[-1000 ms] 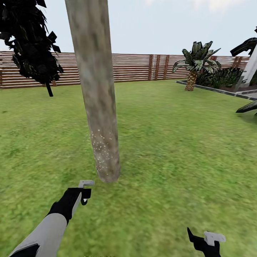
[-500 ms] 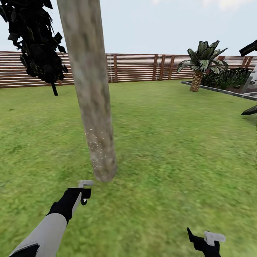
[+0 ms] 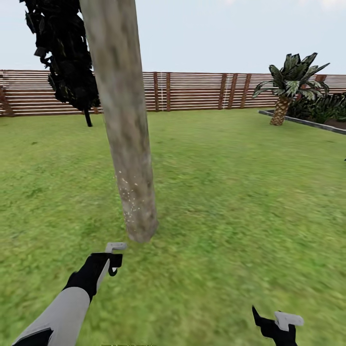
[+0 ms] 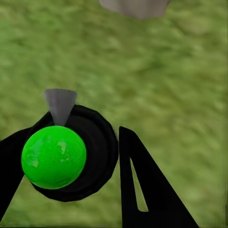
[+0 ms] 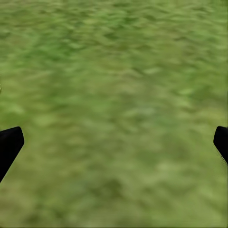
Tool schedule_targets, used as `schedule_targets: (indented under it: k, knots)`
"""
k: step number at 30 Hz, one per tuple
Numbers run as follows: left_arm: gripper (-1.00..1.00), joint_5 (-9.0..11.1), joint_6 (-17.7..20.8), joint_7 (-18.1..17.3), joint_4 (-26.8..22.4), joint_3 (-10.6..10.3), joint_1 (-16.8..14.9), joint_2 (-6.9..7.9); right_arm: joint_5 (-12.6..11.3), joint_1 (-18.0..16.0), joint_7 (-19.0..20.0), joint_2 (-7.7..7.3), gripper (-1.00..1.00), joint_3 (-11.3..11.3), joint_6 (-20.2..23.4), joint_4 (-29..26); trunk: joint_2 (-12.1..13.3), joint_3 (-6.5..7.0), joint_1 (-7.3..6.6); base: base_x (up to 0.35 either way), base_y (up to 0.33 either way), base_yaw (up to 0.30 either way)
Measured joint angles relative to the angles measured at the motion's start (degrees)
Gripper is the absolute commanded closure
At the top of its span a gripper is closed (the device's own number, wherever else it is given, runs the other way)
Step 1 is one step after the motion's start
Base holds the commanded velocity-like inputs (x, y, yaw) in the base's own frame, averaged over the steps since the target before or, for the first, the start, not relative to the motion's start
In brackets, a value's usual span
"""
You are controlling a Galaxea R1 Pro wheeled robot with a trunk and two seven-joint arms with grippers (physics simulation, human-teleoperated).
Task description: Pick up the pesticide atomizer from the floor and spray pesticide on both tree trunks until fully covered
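Note:
One tree trunk (image 3: 126, 144), thick and pale grey-beige, rises from the lawn just ahead of me, with pale specks on its lower part. My left gripper (image 3: 111, 262) is shut on the pesticide atomizer (image 3: 115, 247), whose grey trigger head points at the trunk's base from a short distance. In the left wrist view the atomizer (image 4: 53, 156) shows as a black body with a green round face and grey nozzle, clamped in the left gripper (image 4: 71, 154), and the trunk's base (image 4: 135, 7) lies beyond it. My right gripper (image 3: 276, 327) hangs low over grass. Its fingertips (image 5: 9, 145) stand wide apart, so it is open.
A thin black-trunked tree (image 3: 67, 57) stands back left before the brown slat fence (image 3: 192, 91). A short palm (image 3: 288, 81) and a raised grey border (image 3: 307, 122) sit at the back right. Green lawn (image 3: 230, 202) spreads all around the trunk.
The whole view has swung left, so the fence, black tree and palm have shifted right in the picture. Both arms hold the same pose, with the atomizer still gripped.

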Motion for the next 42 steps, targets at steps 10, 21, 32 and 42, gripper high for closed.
schedule_targets:
  k: [10, 21, 32, 42]
  knots:
    - [1.00, 0.00, 0.13, -0.04, 0.00, 0.06, 0.00, 0.22, 0.00, 0.00, 0.07, 0.00, -1.00, 0.00, 0.00, 0.00, 0.00, 0.00, 0.00, 0.040, -0.272, 0.078]
    - [1.00, -0.16, 0.17, -0.06, 0.00, 0.09, 0.00, 0.34, 0.00, 0.00, 0.05, 0.00, -1.00, 0.00, 0.00, 0.00, 0.00, 0.00, 0.00, 0.084, -0.272, 0.164]
    - [1.00, -0.19, 0.35, -0.07, -0.02, 0.22, 0.00, 0.52, 0.00, 0.00, 0.05, 0.00, -1.00, 0.00, 0.00, 0.00, 0.00, 0.00, 0.00, 0.101, -0.272, 0.277]
    - [1.00, -0.18, 0.26, -0.07, -0.06, 0.00, 0.00, 0.53, 0.00, 0.00, 0.07, 0.00, -1.00, 0.00, 0.00, 0.00, 0.00, 0.00, 0.00, 0.117, -0.272, 0.119]
